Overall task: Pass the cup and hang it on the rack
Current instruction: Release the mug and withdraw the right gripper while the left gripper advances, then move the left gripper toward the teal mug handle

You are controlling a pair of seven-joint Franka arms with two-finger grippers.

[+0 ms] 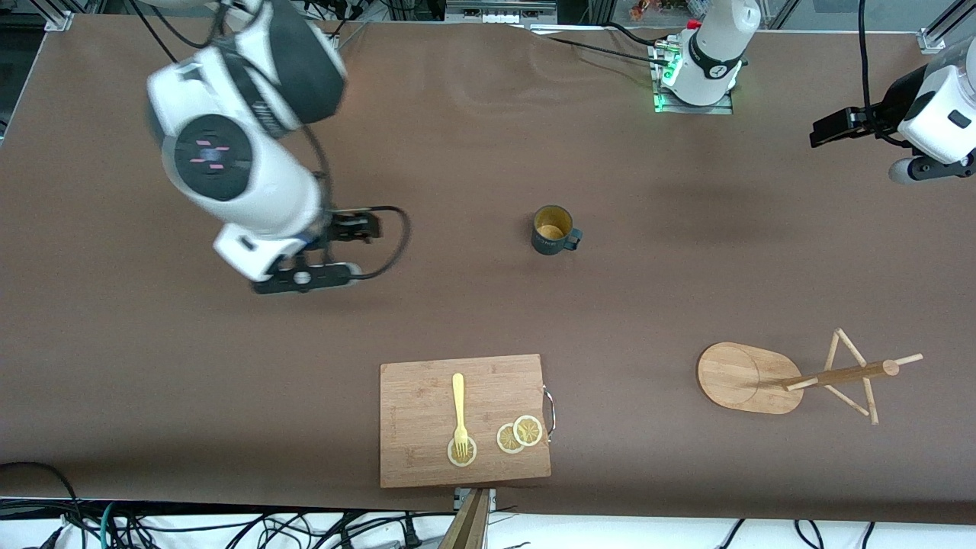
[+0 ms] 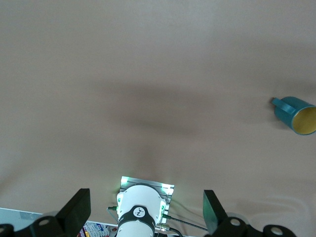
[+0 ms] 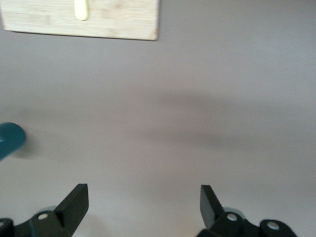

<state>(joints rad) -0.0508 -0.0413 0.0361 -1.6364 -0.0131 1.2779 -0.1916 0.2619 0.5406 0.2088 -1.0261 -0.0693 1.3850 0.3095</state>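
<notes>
The cup point(image 1: 553, 229) is a dark teal mug with a tan inside. It stands upright mid-table, its handle toward the left arm's end. It also shows in the left wrist view point(image 2: 298, 114) and at the edge of the right wrist view point(image 3: 9, 139). The rack point(image 1: 762, 377), a bamboo mug tree on an oval base, stands nearer the front camera toward the left arm's end. My right gripper point(image 1: 305, 276) point(image 3: 144, 197) is open and empty over bare table, well apart from the cup toward the right arm's end. My left gripper point(image 1: 911, 169) point(image 2: 146, 202) is open and empty, raised at the left arm's end of the table.
A bamboo cutting board point(image 1: 465, 427) lies near the table's front edge with a yellow fork point(image 1: 459, 412) and lemon slices point(image 1: 518, 433) on it. Its corner shows in the right wrist view point(image 3: 84, 19). The left arm's base point(image 1: 709, 53) stands at the table's back edge.
</notes>
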